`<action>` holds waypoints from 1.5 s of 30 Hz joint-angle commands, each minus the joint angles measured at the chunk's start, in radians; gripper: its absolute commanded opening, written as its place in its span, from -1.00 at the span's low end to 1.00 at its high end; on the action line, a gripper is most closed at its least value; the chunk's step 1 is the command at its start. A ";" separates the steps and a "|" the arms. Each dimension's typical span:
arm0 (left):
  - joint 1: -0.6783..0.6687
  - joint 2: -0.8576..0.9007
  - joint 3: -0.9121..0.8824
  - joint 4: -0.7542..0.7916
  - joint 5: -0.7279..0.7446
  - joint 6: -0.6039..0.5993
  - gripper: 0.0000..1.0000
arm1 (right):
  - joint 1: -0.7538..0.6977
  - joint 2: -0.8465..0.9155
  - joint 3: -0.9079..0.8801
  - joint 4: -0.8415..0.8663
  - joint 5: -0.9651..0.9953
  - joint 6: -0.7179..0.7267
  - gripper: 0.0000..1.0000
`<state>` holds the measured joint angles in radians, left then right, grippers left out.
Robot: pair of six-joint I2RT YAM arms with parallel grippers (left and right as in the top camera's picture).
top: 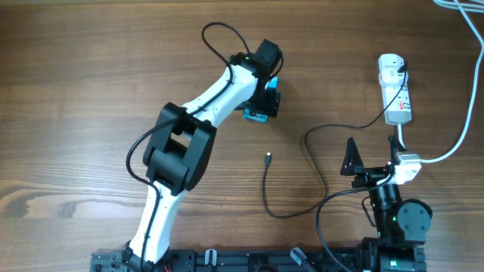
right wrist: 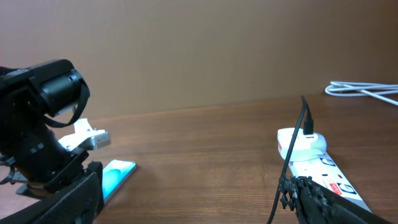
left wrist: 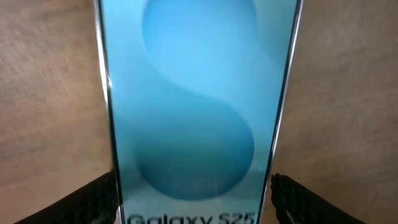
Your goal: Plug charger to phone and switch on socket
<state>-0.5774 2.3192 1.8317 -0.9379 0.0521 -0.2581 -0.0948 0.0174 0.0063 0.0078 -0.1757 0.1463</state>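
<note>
Left gripper (left wrist: 194,186) had a finger each side of the small teal-blue phone (left wrist: 196,106) at top middle, squeezing or not I couldn't tell, yet the thin black charger cable (top: 268,157) lay unplugged and the long white socket (top: 395,89) at upper right sat untouched.

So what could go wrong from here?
1. The left gripper straddles the phone, but a firm grip isn't evident; the phone may slide when something is pushed into it.
2. The plug tip lies loose, held by neither gripper, so it must be picked up and aligned first.
3. The cable runs right beside the open right gripper and could snag.
</note>
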 commanded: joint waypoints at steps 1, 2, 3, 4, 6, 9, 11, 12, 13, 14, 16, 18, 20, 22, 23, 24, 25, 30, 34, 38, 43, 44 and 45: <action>-0.024 0.033 -0.035 -0.044 0.019 -0.027 0.59 | -0.003 -0.010 -0.001 0.006 -0.006 0.013 0.99; -0.027 0.033 -0.035 -0.051 0.011 -0.027 0.59 | -0.003 -0.010 -0.001 0.006 -0.006 0.013 1.00; -0.031 0.033 -0.035 -0.053 -0.002 -0.027 0.61 | -0.003 -0.010 -0.001 0.006 -0.006 0.013 0.99; -0.033 0.033 -0.035 -0.050 -0.019 -0.027 0.67 | -0.003 -0.010 -0.001 0.006 -0.006 0.013 0.99; -0.034 0.033 -0.035 -0.029 -0.064 -0.027 0.80 | -0.003 -0.010 -0.001 0.006 -0.005 0.013 0.99; -0.034 0.033 -0.035 0.026 -0.099 -0.029 0.89 | -0.003 -0.010 -0.001 0.006 -0.006 0.013 0.99; -0.034 0.033 -0.035 0.058 -0.099 -0.066 0.89 | -0.003 -0.010 -0.001 0.005 -0.006 0.013 1.00; -0.034 0.034 -0.035 0.070 -0.099 -0.083 0.90 | -0.003 -0.010 -0.001 0.006 -0.006 0.013 1.00; -0.035 0.034 -0.035 0.080 -0.099 -0.100 0.90 | -0.003 -0.010 -0.001 0.006 -0.006 0.013 0.99; -0.034 0.034 -0.035 0.089 -0.099 -0.116 0.90 | -0.003 -0.010 -0.001 0.006 -0.006 0.013 1.00; -0.034 0.034 -0.035 0.101 -0.100 -0.129 0.83 | -0.003 -0.010 -0.001 0.006 -0.006 0.013 0.99; -0.034 0.034 -0.035 0.119 -0.100 -0.133 0.75 | -0.003 -0.010 -0.001 0.006 -0.006 0.013 0.99; -0.034 0.034 -0.035 0.134 -0.100 -0.132 0.69 | -0.003 -0.010 -0.001 0.006 -0.006 0.013 0.99; -0.034 0.034 -0.035 0.147 -0.111 -0.132 0.64 | -0.003 -0.010 -0.001 0.006 -0.006 0.013 0.99; -0.034 0.034 -0.035 0.152 -0.122 -0.133 0.61 | -0.003 -0.010 -0.001 0.006 -0.006 0.013 0.99; -0.034 0.034 -0.035 0.157 -0.134 -0.135 0.59 | -0.003 -0.010 -0.001 0.006 -0.006 0.013 1.00; -0.034 0.034 -0.035 0.158 -0.138 -0.141 0.58 | -0.003 -0.010 -0.001 0.006 -0.006 0.013 0.99; -0.036 0.034 -0.035 0.162 -0.140 -0.151 0.54 | -0.003 -0.010 -0.001 0.006 -0.006 0.013 0.99; -0.038 0.034 -0.035 0.120 -0.140 -0.151 0.51 | -0.003 -0.010 -0.001 0.006 -0.006 0.013 1.00; -0.038 0.034 -0.035 0.024 -0.140 -0.151 0.49 | -0.003 -0.010 -0.001 0.006 -0.006 0.013 0.99; -0.038 0.034 -0.035 -0.125 -0.140 -0.151 0.49 | -0.003 -0.010 -0.001 0.006 -0.006 0.013 0.99; -0.038 0.034 -0.035 -0.153 -0.140 -0.151 0.49 | -0.003 -0.010 -0.001 0.006 -0.006 0.013 0.99; -0.038 0.034 -0.035 -0.179 -0.140 -0.151 0.49 | -0.003 -0.010 -0.001 0.006 -0.006 0.013 0.99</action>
<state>-0.6144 2.3150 1.8263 -1.0351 -0.0799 -0.4038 -0.0952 0.0174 0.0063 0.0078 -0.1757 0.1463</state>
